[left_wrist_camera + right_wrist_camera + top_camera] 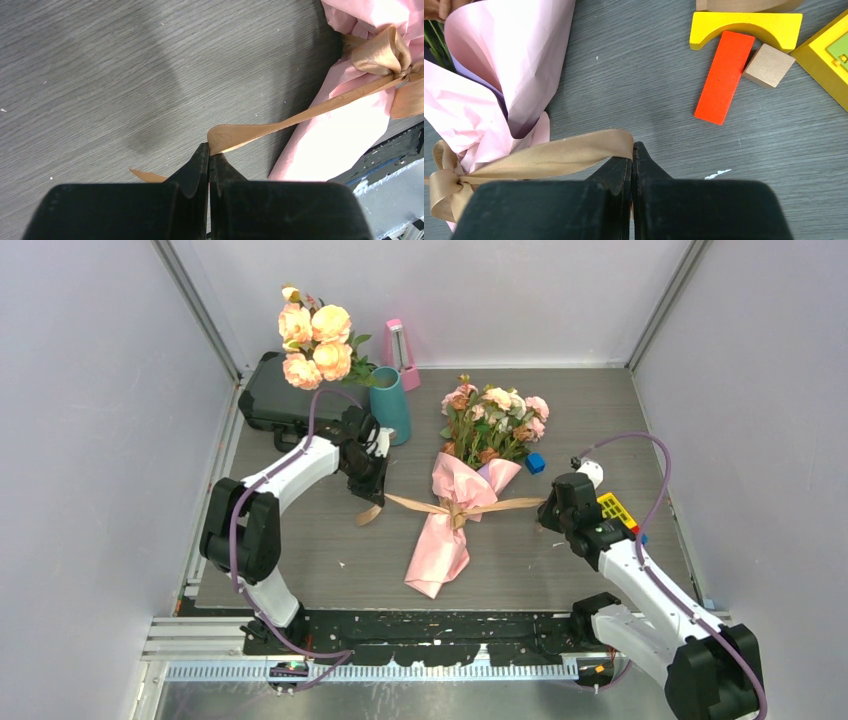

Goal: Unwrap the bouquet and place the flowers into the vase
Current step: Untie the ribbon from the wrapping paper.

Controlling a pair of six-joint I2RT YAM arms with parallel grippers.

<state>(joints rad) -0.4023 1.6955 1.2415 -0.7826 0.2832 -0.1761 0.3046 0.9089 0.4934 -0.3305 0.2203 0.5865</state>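
Observation:
The bouquet (455, 510) lies mid-table in pink-lilac paper (330, 145), its flowers (495, 420) pointing to the far side. A tan ribbon (300, 117) is tied round it in a bow (382, 50). My left gripper (209, 150) is shut on the ribbon's left tail, left of the bouquet (372, 495). On the other side my right gripper (632, 147) is shut on the right tail (559, 155), and both tails run out sideways from the knot. The teal vase (391, 405) stands upright at the back, just beyond the left gripper.
Big peach-orange roses (315, 340) and a black case (275, 395) sit at the back left, with a pink metronome (400, 350) behind the vase. A blue cube (536, 462) lies by the flowers. A red block (724, 75), yellow arch (744, 25) and tan cube (769, 65) lie near the right gripper.

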